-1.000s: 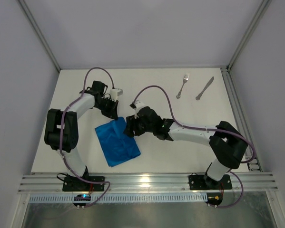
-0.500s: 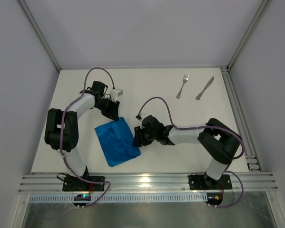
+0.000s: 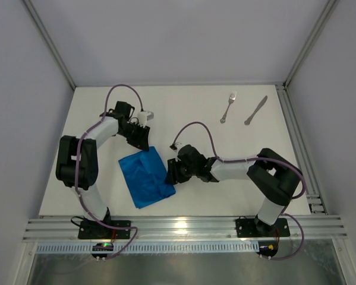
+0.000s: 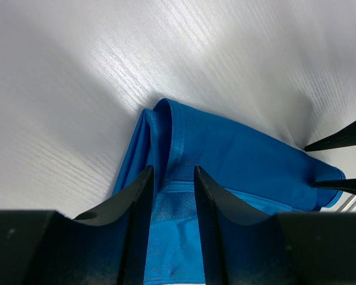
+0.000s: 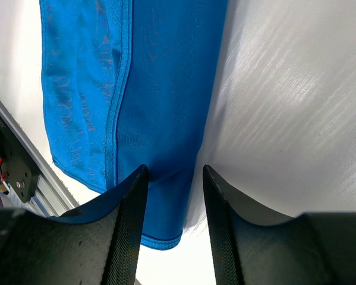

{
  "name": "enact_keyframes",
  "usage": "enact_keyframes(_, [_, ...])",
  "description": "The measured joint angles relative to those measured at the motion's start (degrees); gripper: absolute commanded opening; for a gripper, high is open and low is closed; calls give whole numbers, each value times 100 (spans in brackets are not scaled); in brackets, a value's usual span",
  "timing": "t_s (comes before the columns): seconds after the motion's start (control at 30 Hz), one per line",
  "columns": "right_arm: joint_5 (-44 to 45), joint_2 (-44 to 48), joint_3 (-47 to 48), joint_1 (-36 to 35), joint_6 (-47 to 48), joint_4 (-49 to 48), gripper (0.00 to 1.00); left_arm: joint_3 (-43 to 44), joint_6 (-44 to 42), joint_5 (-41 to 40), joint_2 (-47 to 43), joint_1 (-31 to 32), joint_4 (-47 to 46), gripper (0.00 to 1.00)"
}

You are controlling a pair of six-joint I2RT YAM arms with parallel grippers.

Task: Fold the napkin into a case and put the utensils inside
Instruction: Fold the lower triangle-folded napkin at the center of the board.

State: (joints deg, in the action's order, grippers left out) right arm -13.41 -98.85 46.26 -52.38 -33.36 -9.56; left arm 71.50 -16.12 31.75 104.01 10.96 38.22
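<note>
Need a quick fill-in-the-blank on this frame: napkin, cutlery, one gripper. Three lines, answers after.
1. The napkin is coloured ___.
2. In the top view, the fork lies to the ___ of the knife.
3. In the top view, the right gripper sits at the napkin's ___ edge.
Missing words: blue; left; right.
</note>
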Motion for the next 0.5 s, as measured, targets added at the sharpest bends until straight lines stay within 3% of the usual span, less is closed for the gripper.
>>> enact_keyframes(0.1, [0,50,-9,0,2,72,47,0,-2,20,0,0,2,38])
enact_keyframes(0.23, [-2,212,-181,0,-4,90,47,0,-20,44,-2,0,15,30])
enact_keyframes(0.5, [-11,374,-374,-35,-79,116,46,0,-83,33,-17,0,142,28])
